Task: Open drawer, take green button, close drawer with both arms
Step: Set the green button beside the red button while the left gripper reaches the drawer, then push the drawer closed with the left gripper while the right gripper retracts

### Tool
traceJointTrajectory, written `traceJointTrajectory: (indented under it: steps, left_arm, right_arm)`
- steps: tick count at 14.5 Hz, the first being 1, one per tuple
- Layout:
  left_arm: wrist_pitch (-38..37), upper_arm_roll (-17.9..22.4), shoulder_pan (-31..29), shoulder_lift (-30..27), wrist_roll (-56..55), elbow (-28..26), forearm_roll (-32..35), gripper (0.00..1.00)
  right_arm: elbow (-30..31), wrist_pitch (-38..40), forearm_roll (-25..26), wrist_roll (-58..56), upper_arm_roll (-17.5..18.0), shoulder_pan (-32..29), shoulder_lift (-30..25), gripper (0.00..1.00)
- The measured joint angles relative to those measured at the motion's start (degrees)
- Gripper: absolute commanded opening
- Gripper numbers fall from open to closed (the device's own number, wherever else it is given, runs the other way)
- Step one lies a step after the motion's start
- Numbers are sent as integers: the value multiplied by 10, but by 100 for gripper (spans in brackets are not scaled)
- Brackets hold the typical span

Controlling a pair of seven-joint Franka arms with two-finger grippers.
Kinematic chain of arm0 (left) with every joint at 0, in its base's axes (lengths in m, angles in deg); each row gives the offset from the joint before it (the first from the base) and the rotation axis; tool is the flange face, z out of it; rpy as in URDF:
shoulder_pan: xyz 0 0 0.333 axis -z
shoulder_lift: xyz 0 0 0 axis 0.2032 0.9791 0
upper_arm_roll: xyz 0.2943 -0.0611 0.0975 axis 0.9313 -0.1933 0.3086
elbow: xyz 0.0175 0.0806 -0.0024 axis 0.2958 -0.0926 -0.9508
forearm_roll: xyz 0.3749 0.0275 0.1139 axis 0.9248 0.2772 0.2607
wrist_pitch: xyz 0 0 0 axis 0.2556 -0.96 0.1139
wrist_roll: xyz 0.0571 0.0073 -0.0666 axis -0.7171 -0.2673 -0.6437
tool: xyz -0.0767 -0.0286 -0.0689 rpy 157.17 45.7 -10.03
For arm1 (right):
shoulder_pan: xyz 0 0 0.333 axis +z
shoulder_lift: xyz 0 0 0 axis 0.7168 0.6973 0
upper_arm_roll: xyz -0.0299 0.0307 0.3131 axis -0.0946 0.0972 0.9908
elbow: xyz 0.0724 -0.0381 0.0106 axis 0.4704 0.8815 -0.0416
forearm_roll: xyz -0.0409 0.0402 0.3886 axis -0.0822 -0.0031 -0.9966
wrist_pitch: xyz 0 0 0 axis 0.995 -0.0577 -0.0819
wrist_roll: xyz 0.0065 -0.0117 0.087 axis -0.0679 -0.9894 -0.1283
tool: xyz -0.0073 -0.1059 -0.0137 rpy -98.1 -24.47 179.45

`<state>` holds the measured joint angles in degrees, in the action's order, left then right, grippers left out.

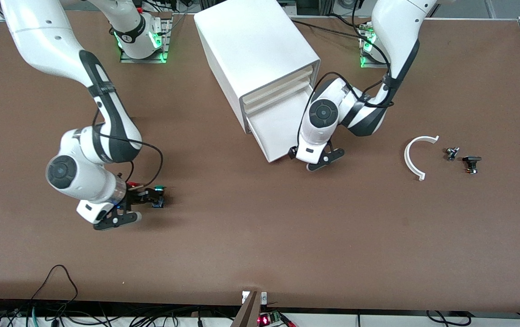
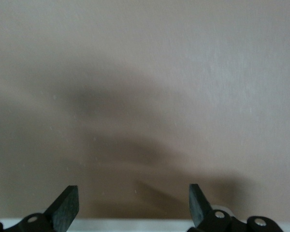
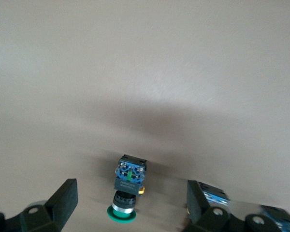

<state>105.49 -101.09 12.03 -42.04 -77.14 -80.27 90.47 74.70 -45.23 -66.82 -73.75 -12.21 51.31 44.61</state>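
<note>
Now green button on table below spread right gripper fingers (untouched); left gripper fingers apart at open drawer.

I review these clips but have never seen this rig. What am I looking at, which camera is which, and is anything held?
Two white robot arms work at a brown table. One picture looks down from a high camera facing them; the other two come from cameras on each wrist. The right gripper is well above the table, jaws open, with the green-capped button lying on the table below them, not held. The left gripper, jaws open and empty, is at the open drawer of the white cabinet. A white curved piece and two small dark parts lie toward the left arm's end.
</note>
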Motion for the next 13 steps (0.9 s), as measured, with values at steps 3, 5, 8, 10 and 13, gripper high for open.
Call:
traceJointTrajectory:
  steps: [3, 5, 8, 10, 13]
  left_arm:
    - [0, -23, 1, 0, 0, -4, 0, 100]
    - [0, -40, 1, 0, -1, -8, 0, 100]
    - [0, -60, 1, 0, -13, -21, -3, 100]
    - [0, -72, 1, 0, -22, -26, -15, 100]
    - [0, -88, 0, 0, -37, -32, -25, 100]
  right_arm:
    - [-1, 40, 0, 0, -17, -3, -48, 100]
    - [-2, 90, 2, 7, -26, -4, -86, 100]
    - [-1, 176, 26, 25, -32, -4, -154, 100]
    - [-1, 234, 33, 35, -32, -4, -197, 100]
    - [0, 306, 33, 37, -31, -4, -252, 100]
